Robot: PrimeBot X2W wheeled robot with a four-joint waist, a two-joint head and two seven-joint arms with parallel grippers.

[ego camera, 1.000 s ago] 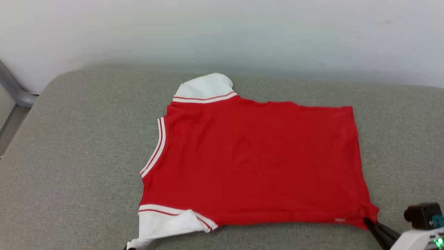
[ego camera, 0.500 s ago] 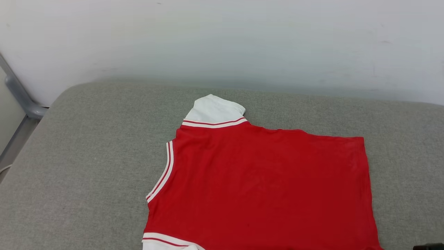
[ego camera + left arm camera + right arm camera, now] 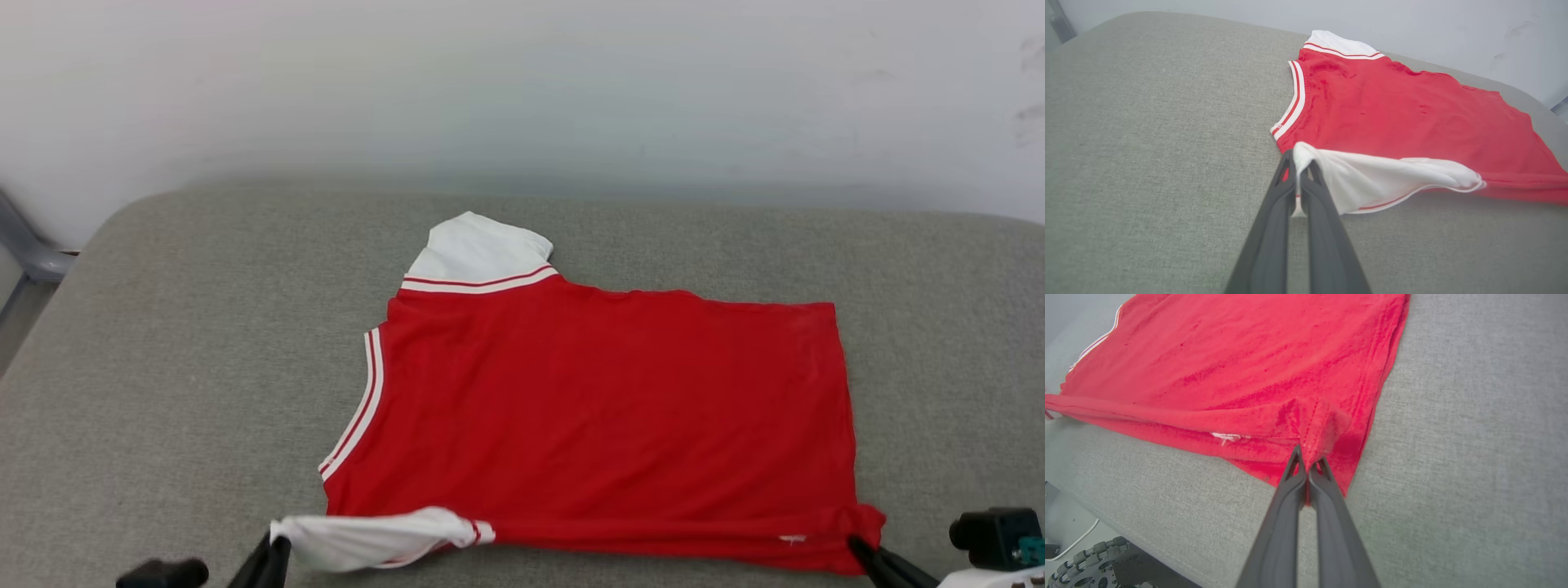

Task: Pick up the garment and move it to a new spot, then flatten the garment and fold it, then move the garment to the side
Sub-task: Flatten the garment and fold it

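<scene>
- Garment (image 3: 588,408) lies spread in the middle of the grey cushion (image 3: 163,367), red back upward. Its neckline points to the cushion's left edge and its hem to the right edge. It is mostly flat, and only the side along the near edge is raised and a little rolled.
- Near sleeve (image 3: 1372,179), the white one, is pulled up from the cushion and stretched toward the near left corner.
- Hem corner (image 3: 1331,457) at the near right is bunched and lifted in the same way.
- Left gripper (image 3: 1300,163) has its two fingers pressed together on the tip of the near sleeve.
- Right gripper (image 3: 1308,459) has its fingers pressed together on the hem corner.
- Step in hand, as I judge it: the flattening looks nearly done, and the two grips on the near side look like the start of the fold.
- Next move, as I judge it, asks both arms to rise together and carry the near side over toward the cushion's far edge. The cloth between them must be taut and level, so the red side lands even on the far side and the sleeve does not tuck under.
</scene>
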